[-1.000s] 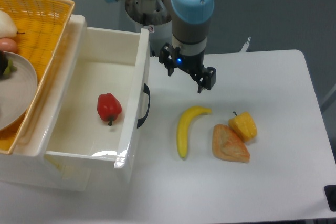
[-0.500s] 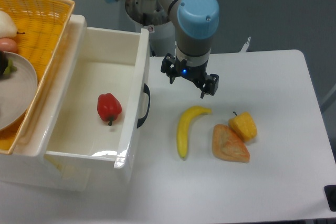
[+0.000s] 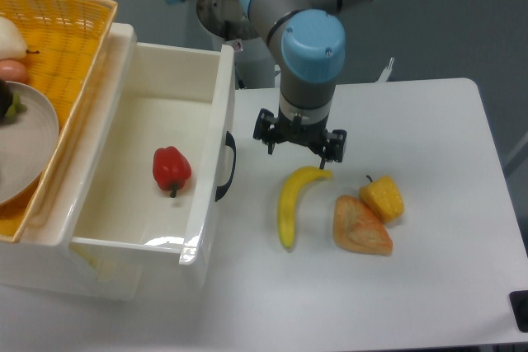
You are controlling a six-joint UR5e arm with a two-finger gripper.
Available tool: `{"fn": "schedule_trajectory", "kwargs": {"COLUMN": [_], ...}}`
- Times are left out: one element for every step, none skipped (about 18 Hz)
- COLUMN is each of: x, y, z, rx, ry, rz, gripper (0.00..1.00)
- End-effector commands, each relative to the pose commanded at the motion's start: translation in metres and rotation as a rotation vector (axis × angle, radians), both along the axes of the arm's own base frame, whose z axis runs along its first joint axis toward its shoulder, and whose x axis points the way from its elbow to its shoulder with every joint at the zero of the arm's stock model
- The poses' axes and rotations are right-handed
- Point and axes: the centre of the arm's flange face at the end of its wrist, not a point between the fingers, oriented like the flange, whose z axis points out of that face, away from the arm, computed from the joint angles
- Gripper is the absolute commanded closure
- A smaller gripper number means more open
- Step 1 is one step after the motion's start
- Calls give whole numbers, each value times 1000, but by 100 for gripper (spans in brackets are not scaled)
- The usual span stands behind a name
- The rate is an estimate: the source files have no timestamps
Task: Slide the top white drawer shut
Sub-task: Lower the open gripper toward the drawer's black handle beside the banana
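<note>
Off to the side of my fingers (image 3: 270,132) the glossy white plastic top drawer (image 3: 157,172) stands pulled well out, its curved black handle (image 3: 228,167) nearest me and a small red bell pepper (image 3: 171,168) lying inside. My two-finger gripper (image 3: 299,139) hangs spread open, holding nothing — just below it lies the curved yellow banana (image 3: 294,201), with an orange-brown bread slice (image 3: 360,227) and a small yellow pepper (image 3: 383,199) beyond.

Count: one banana (image 3: 289,207), one yellow pepper (image 3: 384,198), one bread slice (image 3: 359,227), one red pepper (image 3: 171,168) (inside the drawer (image 3: 210,166)), one basket (image 3: 70,30).
</note>
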Motion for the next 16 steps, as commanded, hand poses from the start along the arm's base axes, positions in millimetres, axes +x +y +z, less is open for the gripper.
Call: {"fn": "schedule_trajectory", "kwargs": {"x": [-1,-2,-4,-4,-6,-8,-8,-10,-11,-13,-14,-14,-14,-12,-11,-11], "y": [1,2,2,2,4,5,6,8,9,12,13,14,16,19,21,23], "z": [-2,-3,-6,-9,-12,-14,-16,-22,-26,-31,-37,-40,-44,-46,-49,-51], "rx": [-1,-1,-5,-8,-7,-4,-4,-9,-12,-16,-20,-18,-7,15,41,68], "ry": [-1,-1,-6,-10,-9,-5,-5,-12,-18,-25,-33,-40,-59,-82,-108,-134], "rz": [-2,0,2,2,2,2,0,0,-1,-1,-1,-3,-2,0,5,10], "gripper": [0,0,0,0,0,0,0,0,0,0,0,0,0,0,0,0]}}
